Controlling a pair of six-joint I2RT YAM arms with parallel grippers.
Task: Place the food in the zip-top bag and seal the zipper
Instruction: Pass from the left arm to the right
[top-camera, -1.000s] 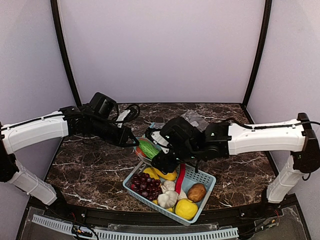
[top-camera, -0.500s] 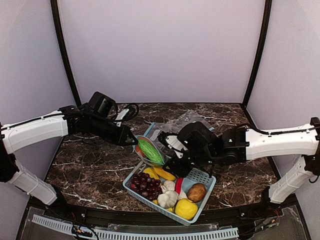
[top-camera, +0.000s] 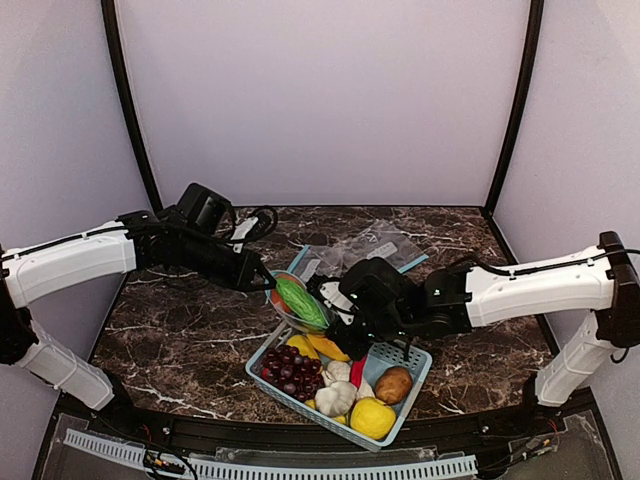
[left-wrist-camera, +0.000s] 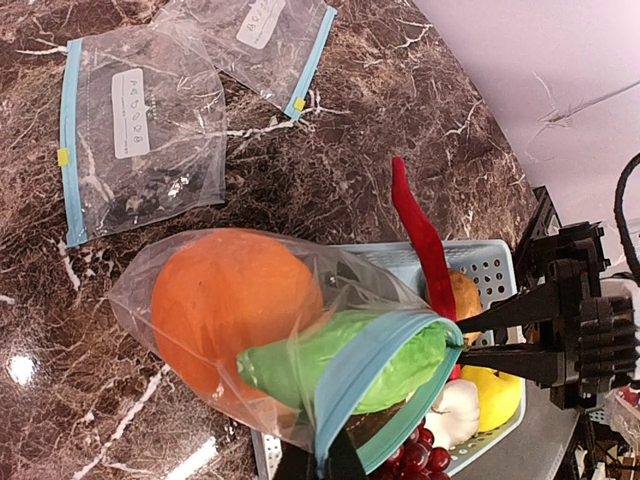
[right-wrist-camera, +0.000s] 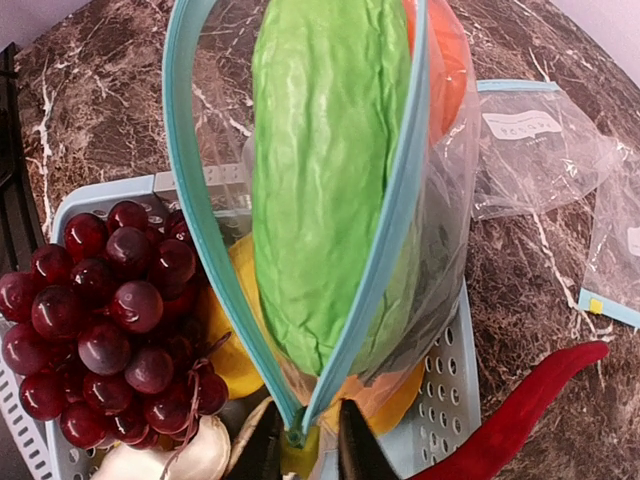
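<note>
The zip-top bag (top-camera: 288, 300) hangs over the basket's far left corner, mouth gaping. Inside it lie a round orange (left-wrist-camera: 230, 300) and a light green bumpy gourd (right-wrist-camera: 320, 180), whose end fills the mouth. A dark shape under the gourd is unclear. The light blue zipper (right-wrist-camera: 200, 230) runs as two parted strips that meet at each end. My left gripper (left-wrist-camera: 320, 465) is shut on one zipper end. My right gripper (right-wrist-camera: 305, 455) is shut on the opposite end, its fingers (left-wrist-camera: 500, 315) reaching in from the right.
Under the bag stands a blue basket (top-camera: 410, 358) holding purple grapes (right-wrist-camera: 110, 320), a long red chili (right-wrist-camera: 520, 410), garlic, a potato and a lemon. Two more clear bags (left-wrist-camera: 140, 130) (left-wrist-camera: 270, 40) lie flat on the marble behind it.
My right gripper drew back to the right from the gourd, then returned to the bag's mouth and closed on its zipper end. The left arm has held still.
</note>
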